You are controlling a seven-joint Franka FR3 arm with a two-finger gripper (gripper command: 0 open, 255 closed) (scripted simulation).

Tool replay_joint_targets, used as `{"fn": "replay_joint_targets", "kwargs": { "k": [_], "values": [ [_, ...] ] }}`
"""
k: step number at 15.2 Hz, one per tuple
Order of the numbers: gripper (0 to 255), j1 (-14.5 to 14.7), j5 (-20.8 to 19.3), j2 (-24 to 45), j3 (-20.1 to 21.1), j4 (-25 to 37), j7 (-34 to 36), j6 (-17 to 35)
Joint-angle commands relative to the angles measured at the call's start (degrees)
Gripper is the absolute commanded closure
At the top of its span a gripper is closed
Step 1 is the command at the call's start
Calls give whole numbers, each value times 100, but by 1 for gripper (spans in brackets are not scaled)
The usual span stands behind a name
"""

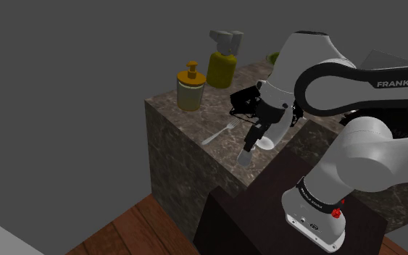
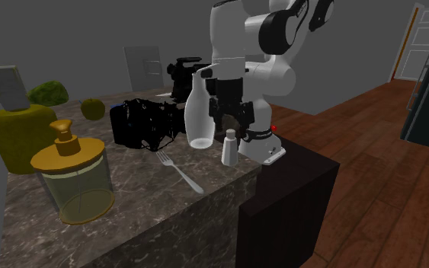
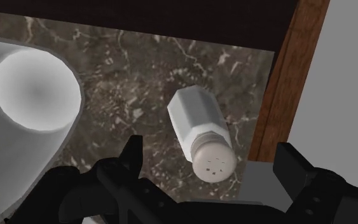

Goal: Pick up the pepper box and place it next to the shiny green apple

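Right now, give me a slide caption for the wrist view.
Open gripper straddles the white shaker without touching it, on the dark veined counter, white bottle alongside.

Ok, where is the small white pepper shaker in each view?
Shoulder view: small white pepper shaker at the dark marble counter's near edge, beside the tall white bottle.
Second exterior view: counter corner, right of the bottle.
Wrist view: just ahead of the open tool, bottle alongside.
Shared landmark: the bottle.
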Motion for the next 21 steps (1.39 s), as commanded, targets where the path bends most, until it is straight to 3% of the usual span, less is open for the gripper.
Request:
{"fn": "replay_joint_targets", "kwargs": {
  "k": [1,7,8,17,21],
  "values": [
    [0,19,27,23,20,-54,2,82],
    [0,19,27,24,19,-53,1,81],
    [255,19,27,24,19,-53,1,81],
    [255,20,28,25,20,-54,2,82],
    [255,-33,-74,-142,-48,191,38,-324]
  ]
}}
